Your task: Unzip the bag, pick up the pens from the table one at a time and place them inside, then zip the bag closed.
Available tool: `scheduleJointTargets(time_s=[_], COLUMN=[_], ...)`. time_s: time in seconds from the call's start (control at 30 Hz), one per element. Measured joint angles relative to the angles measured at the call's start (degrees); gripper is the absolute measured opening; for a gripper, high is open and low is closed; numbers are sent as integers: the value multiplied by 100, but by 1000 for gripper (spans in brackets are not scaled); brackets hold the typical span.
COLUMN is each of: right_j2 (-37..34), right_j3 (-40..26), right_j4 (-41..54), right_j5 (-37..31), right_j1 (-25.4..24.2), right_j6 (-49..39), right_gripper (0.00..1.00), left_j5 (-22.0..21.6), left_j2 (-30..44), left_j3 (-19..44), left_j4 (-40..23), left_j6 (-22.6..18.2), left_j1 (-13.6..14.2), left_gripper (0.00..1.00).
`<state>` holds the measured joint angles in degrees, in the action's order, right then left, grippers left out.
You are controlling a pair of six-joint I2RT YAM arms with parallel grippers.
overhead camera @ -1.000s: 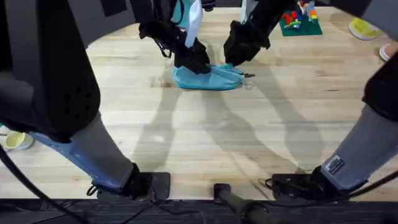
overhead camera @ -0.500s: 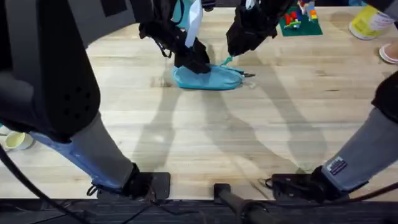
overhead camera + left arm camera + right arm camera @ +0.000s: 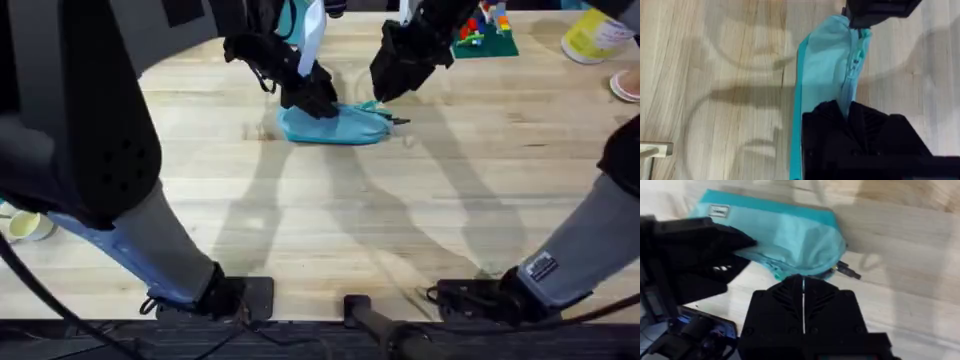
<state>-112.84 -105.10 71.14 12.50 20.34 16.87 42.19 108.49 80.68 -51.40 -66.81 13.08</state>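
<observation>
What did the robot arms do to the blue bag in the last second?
The right tool lifted up and away from the bag's right end, tugging a bit of teal fabric up with it, then came back down slightly. It sits at that end now, by the zipper. The left tool stayed pressed on the bag's left part. The bag kept its place on the table.

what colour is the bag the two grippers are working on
Light teal blue, with a matching zipper. The bag shows it best in the left wrist view.
</observation>
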Motion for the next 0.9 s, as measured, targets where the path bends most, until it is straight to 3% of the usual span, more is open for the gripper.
scheduleJointTargets(time_s=[0.27, 0.7, 0.9], right_j2=[0, 0, 130], right_j3=[-2, -2, -2], right_j4=[284, 633, 772], right_j5=[-267, -580, -617], right_j1=[-184, -1272, -1535], right_j6=[-323, -475, -555], right_gripper=[35, 35, 34], left_j5=[47, 129, 129], left_j2=[0, 0, 0], left_j3=[0, 0, 0], left_j4=[2, 20, 20], left_j6=[127, 236, 236], left_j1=[-62, -129, -129], left_gripper=[42, 42, 42])
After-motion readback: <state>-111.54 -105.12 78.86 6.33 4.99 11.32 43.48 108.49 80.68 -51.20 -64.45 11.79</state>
